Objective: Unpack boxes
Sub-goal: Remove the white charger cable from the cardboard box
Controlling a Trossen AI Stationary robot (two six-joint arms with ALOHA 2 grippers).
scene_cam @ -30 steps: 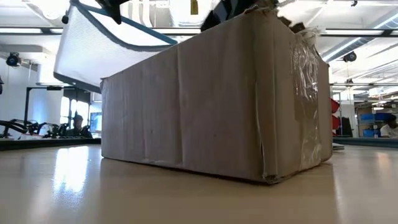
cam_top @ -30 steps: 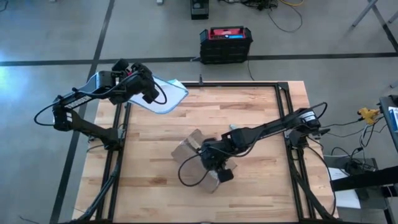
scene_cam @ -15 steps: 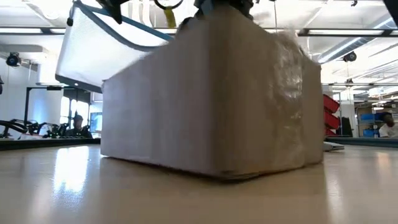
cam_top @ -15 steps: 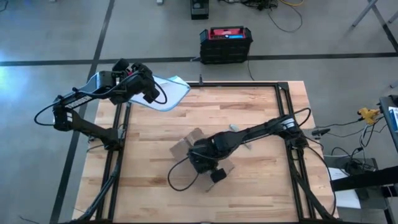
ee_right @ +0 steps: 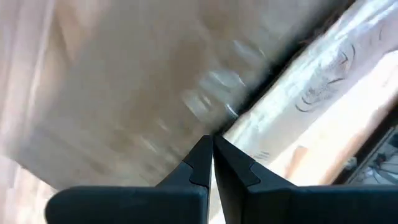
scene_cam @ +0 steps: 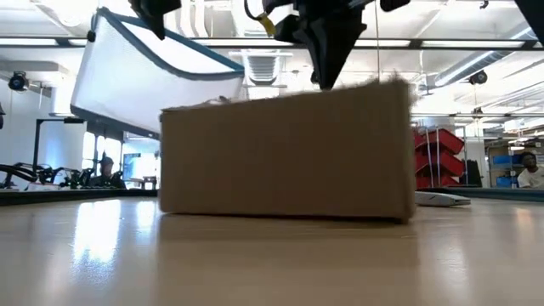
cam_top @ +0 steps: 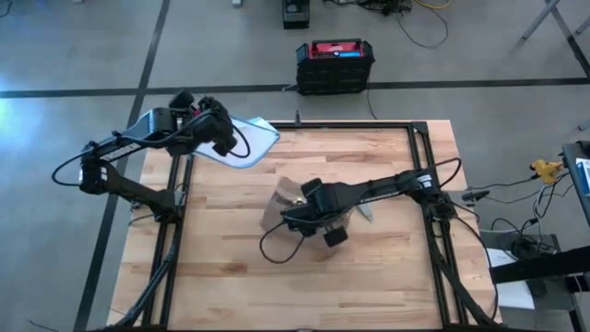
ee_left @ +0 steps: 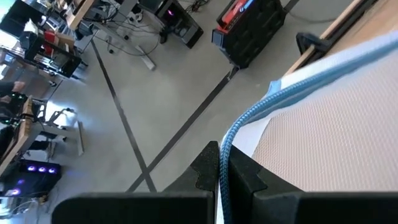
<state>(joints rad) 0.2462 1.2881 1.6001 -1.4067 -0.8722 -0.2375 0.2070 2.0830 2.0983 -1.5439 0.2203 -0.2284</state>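
Cardboard box [scene_cam: 285, 153] directly under closed right hand [ee_right: 212, 144], not pinched.

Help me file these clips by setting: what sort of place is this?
Probably a robotics lab or workshop. A butcher-block table in a black frame stands on a bare concrete floor marked with dark lines, loose cables trail past it, and the low view shows red bins and ceiling lights behind.

box [cam_top: 288, 205] mid-table [cam_top: 387, 267], pouch [cam_top: 249, 138] over table's far-left corner, case [cam_top: 335, 65] behind
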